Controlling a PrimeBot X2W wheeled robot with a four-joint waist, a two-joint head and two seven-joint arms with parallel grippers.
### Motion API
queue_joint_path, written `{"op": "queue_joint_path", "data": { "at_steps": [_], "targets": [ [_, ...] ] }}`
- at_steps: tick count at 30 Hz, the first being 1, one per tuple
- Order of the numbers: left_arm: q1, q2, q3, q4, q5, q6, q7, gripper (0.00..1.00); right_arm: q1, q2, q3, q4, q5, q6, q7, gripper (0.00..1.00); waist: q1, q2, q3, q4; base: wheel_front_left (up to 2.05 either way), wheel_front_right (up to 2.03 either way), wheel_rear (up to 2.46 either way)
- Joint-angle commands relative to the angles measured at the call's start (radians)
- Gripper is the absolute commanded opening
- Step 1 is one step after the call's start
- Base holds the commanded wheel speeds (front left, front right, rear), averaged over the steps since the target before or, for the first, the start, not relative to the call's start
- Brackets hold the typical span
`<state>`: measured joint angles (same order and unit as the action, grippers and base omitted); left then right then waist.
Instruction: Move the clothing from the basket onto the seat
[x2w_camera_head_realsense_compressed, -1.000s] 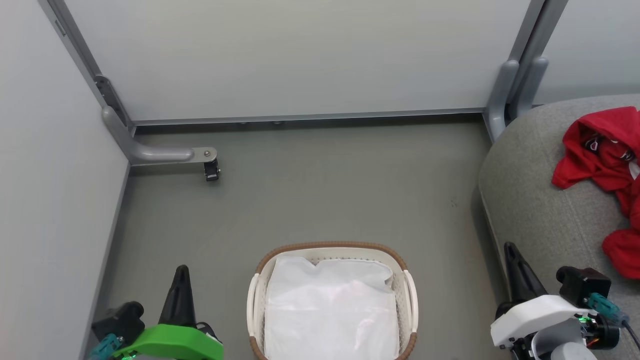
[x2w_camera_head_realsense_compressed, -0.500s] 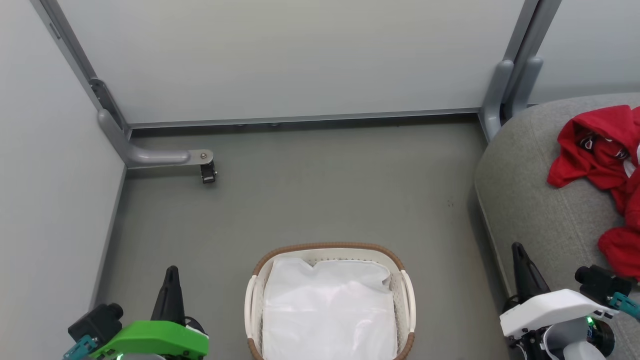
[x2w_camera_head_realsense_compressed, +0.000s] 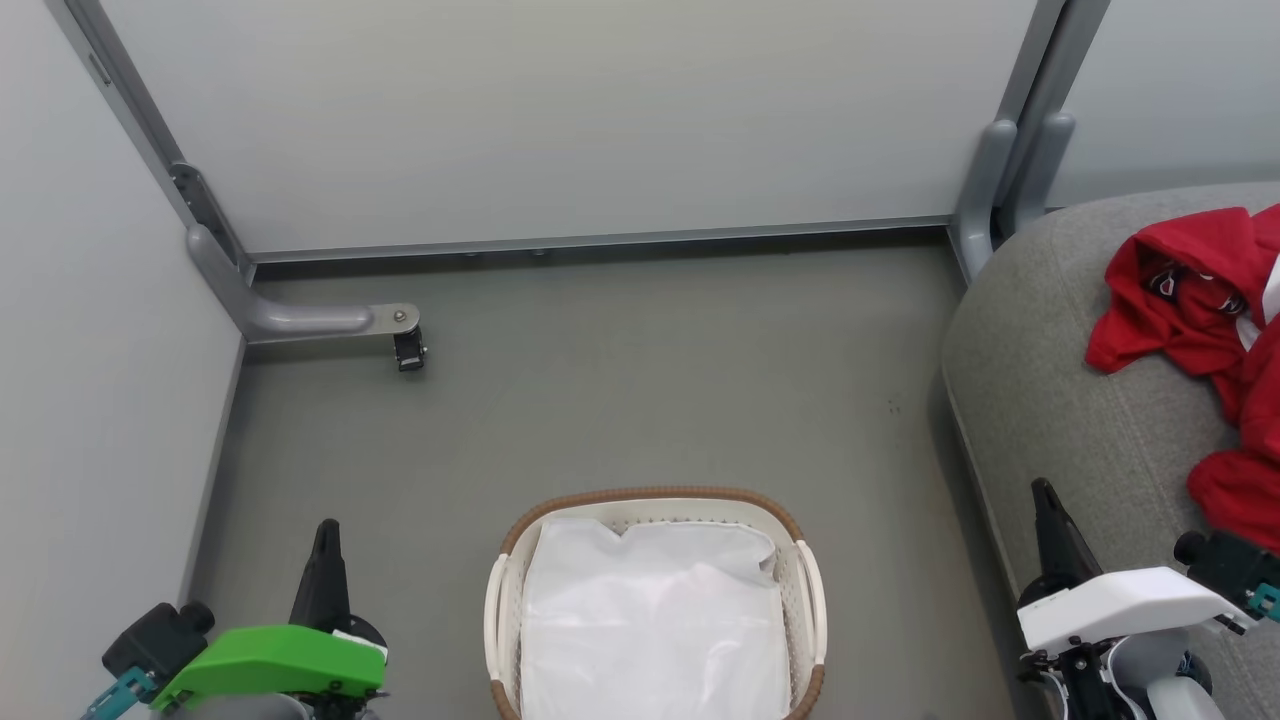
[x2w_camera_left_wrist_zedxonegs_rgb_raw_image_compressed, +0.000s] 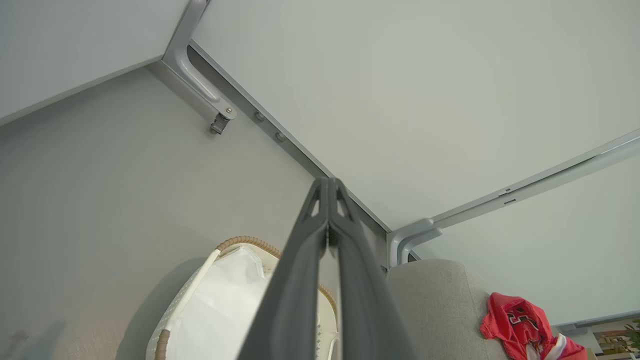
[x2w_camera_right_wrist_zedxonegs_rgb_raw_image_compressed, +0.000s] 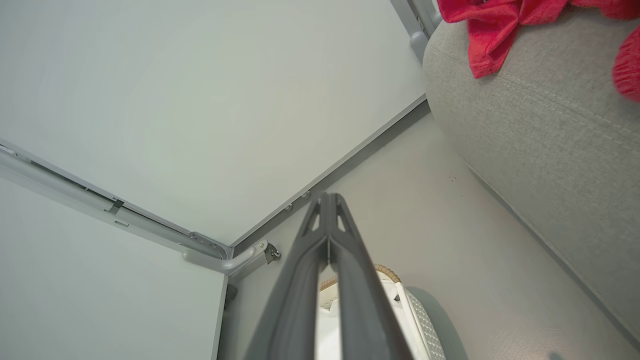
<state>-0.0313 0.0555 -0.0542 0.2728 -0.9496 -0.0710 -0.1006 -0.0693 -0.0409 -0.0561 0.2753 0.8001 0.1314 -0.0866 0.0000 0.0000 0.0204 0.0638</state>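
Red clothing (x2w_camera_head_realsense_compressed: 1190, 320) is seen piled on the grey seat (x2w_camera_head_realsense_compressed: 1080, 430), toward its far end. The basket (x2w_camera_head_realsense_compressed: 650, 497) is set on the floor (x2w_camera_head_realsense_compressed: 600, 380) left of the seat, with a white cloth sheet (x2w_camera_head_realsense_compressed: 650, 620) inside. Left gripper (x2w_camera_head_realsense_compressed: 325, 528) and right gripper (x2w_camera_head_realsense_compressed: 1042, 490) are both closed with nothing held, flanking the basket.

**Bright, flat light; bent edges**

I see everything evenly lit. Shadows are faint and soft: a grey one beside the basket (x2w_camera_left_wrist_zedxonegs_rgb_raw_image_compressed: 245, 240) in my left wrist view, a darker band under the edge of the seat (x2w_camera_head_realsense_compressed: 1050, 400) in my head view. My wrist views curve the partition rails (x2w_camera_right_wrist_zedxonegs_rgb_raw_image_compressed: 75, 192), and my own fingers (x2w_camera_left_wrist_zedxonegs_rgb_raw_image_compressed: 295, 290) blur near the lens.
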Motion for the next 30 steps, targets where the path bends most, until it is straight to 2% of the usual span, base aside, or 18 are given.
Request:
{"op": "queue_joint_path", "data": {
  "at_steps": [1,30],
  "targets": [
    [-0.028,0.009,0.011,-0.013,-0.034,-0.008,0.007,0.0,-0.02,-0.006,-0.006,-0.015,0.037,0.0,0.01,0.0,0.0,0.0,0.0,-0.001,0.0,0.0,0.0],
    [-0.054,0.011,0.073,-0.021,-0.315,-0.031,0.092,0.0,-0.032,-0.009,-0.029,-0.024,0.374,-0.001,0.094,0.0,0.0,0.0,-0.006,-0.023,0.0,0.0,0.0]
  ]
}}
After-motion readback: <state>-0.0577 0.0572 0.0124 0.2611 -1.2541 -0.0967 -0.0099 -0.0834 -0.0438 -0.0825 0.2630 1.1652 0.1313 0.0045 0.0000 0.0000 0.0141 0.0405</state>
